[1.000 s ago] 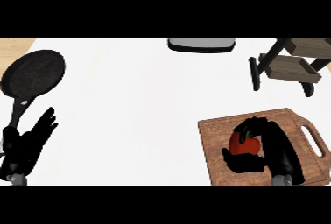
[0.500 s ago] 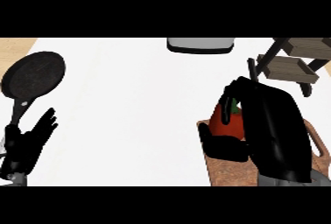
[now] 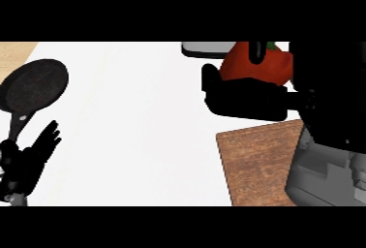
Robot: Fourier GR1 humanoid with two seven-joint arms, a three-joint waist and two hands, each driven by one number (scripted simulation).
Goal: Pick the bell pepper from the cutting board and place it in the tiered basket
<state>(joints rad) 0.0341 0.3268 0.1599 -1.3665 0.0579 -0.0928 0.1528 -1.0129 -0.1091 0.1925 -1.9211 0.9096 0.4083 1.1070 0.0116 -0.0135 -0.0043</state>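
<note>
Right hand (image 3: pixel 250 99) sits large at upper right of the head view, close under the camera, fingers and thumb wrapped round the bell pepper (image 3: pixel 261 65). Pepper is red with a bit of green stem at its top, showing above the black fingers; lower part hidden by the hand. It's clear of the cutting board (image 3: pixel 257 164), which lies below the hand at lower right, brown wood grain, its right side covered by the grey right forearm (image 3: pixel 325 174). Pepper overlaps a grey object (image 3: pixel 204 48) with a black rim at the top edge of the counter; can't tell what that is. Tiered basket doesn't show here, blocked or out of view. Left hand (image 3: pixel 32 155) at lower left edge, fingers straight and pointing up, holding nothing, resting. Just above it a black frying pan (image 3: pixel 32 89) on the white counter (image 3: pixel 136 121), handle running down toward the left hand, can't tell if they touch. Strip of wood-coloured surface (image 3: pixel 16 48) at top-left corner.
</note>
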